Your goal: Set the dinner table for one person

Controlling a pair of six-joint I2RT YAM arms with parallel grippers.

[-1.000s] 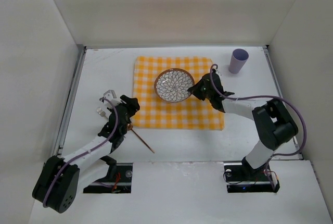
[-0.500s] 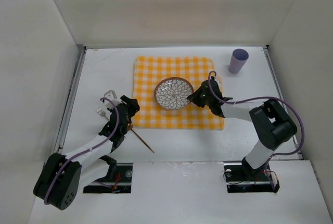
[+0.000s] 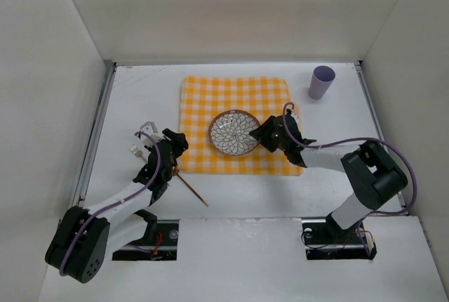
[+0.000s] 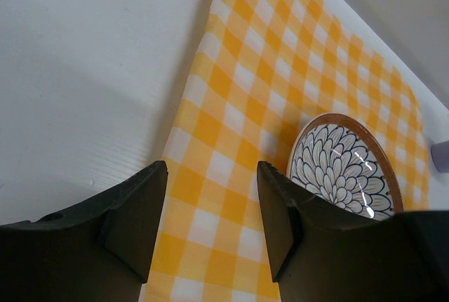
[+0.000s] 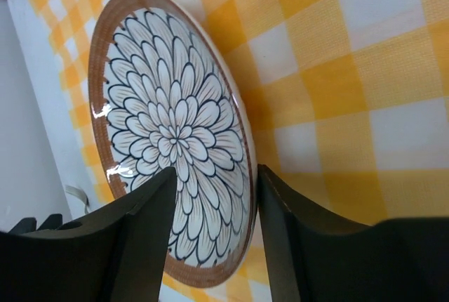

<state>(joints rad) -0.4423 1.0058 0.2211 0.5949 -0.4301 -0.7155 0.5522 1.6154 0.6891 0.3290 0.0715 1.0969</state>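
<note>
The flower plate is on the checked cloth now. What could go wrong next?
1. The right claw is open, but its fingers sit on either side of the rim of the plate. Backing off crooked could catch the rim and drag or tip it.
2. A dragged plate might wrinkle the cloth.
3. The left claw hangs open near the stick. A careless reach may knock it away.

1 ea: plate [image 3: 235,133], chk cloth [image 3: 231,91], purple cup [image 3: 321,82], brown stick [image 3: 193,190].
</note>
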